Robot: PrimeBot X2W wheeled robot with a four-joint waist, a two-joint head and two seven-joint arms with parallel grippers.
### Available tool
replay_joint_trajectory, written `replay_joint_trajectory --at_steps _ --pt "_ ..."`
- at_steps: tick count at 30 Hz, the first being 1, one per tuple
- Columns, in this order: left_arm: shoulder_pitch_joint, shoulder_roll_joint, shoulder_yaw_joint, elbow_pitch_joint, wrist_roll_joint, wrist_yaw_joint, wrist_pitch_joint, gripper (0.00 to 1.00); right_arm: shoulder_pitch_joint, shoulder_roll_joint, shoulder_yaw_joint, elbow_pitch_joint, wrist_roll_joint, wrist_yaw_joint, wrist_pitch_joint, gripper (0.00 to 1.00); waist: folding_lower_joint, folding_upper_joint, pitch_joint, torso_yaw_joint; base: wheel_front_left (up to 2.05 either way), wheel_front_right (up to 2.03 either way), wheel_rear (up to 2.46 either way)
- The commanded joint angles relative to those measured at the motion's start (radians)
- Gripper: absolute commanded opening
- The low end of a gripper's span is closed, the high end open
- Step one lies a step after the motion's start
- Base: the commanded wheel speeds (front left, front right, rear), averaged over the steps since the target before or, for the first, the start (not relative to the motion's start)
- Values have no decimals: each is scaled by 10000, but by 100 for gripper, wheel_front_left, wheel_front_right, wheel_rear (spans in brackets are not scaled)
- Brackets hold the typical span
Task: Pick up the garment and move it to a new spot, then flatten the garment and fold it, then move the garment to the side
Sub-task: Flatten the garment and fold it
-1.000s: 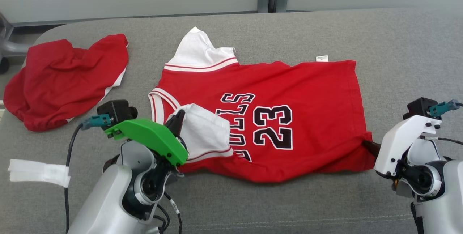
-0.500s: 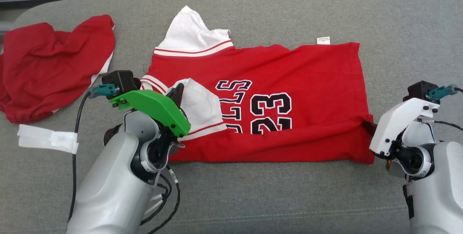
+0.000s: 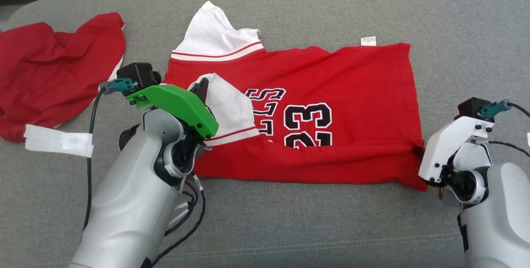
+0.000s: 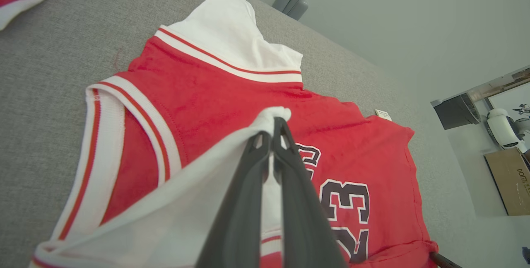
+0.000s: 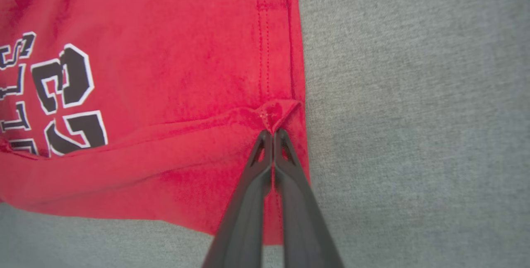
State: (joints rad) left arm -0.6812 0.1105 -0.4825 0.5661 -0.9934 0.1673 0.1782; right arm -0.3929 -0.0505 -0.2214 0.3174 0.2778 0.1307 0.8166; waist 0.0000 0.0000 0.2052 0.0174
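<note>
The garment [image 3: 339, 85] is a red jersey with white sleeves and a black "23", spread sideways on the grey cushion. Its near long edge is lifted and doubled over the body. My left gripper [image 3: 202, 88] is shut on the white sleeve [image 4: 232, 156], pulled up over the red chest. My right gripper [image 3: 418, 150] is shut on the red hem corner [image 5: 275, 112], folded inward. In the right wrist view the fold line runs leftward across the number on the garment [image 5: 165, 52].
A second crumpled red garment [image 3: 49, 69] lies at the far left of the grey cushion [image 3: 290, 226]. A white strip [image 3: 58, 143] lies beside my left arm. The cushion's back edge is near the top of the head view.
Both grippers have carried the garment's near edge farther away from me over its body, covering more of the lettering. The head camera has tipped down, shifting the whole picture up.
</note>
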Motion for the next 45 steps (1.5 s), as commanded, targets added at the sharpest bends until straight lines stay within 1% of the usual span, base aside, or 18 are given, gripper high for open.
replay_joint_trajectory --at_steps 1,9,11,12,13,14,17,21,24,28,33,35,36,38,39,43,45 --pt "-211 7 20 78 87 -50 -55 0 -6 -15 -16 35 -72 1 -57 0 0 0 5 -16 0 0 0" --pt "-702 -107 63 997 118 -195 -346 0 -314 -17 141 443 66 1 -430 0 0 0 88 -170 0 0 0" --pt "-768 -148 -34 1255 113 -253 -206 0 -377 -17 140 580 104 1 -545 0 0 0 108 -185 0 0 0" --pt "-808 -161 -75 1359 94 -292 -188 34 -438 -22 124 634 140 1 -631 7 0 0 117 -189 0 0 0" --pt "-890 -161 -39 1425 99 -319 -295 100 -492 -18 116 683 199 1 -755 86 0 0 133 -190 0 0 0" --pt "-960 -156 -17 1497 107 -366 -374 100 -546 -18 89 724 287 2 -911 100 0 0 149 -190 0 0 0" --pt "-998 -115 -106 1735 208 -495 -511 100 -595 -11 153 889 349 2 -1169 100 0 0 154 -163 0 0 0" --pt "-1105 15 -147 1815 425 -682 -1052 100 -604 -15 151 865 485 1 -1311 100 0 0 15 -71 0 0 0" --pt "-948 215 -286 1704 695 -758 -1406 100 -294 -18 129 552 273 1 -1219 100 0 0 -216 -14 0 0 0" --pt "-476 582 -524 1149 1093 -831 -1905 100 253 -34 29 -304 135 2 -964 100 0 0 -546 53 0 0 0" --pt "412 1287 -1038 131 1844 -626 -2261 100 1076 -27 48 -1537 178 1 -874 100 0 0 -954 -5 0 0 0" --pt "837 1563 -1254 -305 2133 -452 -2341 100 1389 -23 -6 -1914 238 1 -1010 100 0 0 -1079 -11 0 0 0" --pt "1081 1600 -1297 -508 2142 -350 -2323 100 1550 -16 -7 -2038 320 2 -1062 100 0 0 -1137 -8 0 0 0" --pt "1490 1788 -1456 -848 2275 -159 -2219 100 1816 -13 25 -2201 410 1 -1142 100 0 0 -1252 -1 0 0 0" --pt "1490 1788 -1456 -848 2275 -159 -2219 100 1816 -13 25 -2201 410 1 -1142 100 0 0 -1252 -1 0 0 0" --pt "2214 1955 -1665 -1215 2364 386 -1888 100 2251 -12 104 -2266 543 2 -1451 100 0 0 -1439 -6 0 0 0" --pt "2449 2009 -1816 -1261 2380 571 -1620 100 2381 -19 111 -2133 610 1 -1574 100 0 0 -1482 -10 0 0 0"
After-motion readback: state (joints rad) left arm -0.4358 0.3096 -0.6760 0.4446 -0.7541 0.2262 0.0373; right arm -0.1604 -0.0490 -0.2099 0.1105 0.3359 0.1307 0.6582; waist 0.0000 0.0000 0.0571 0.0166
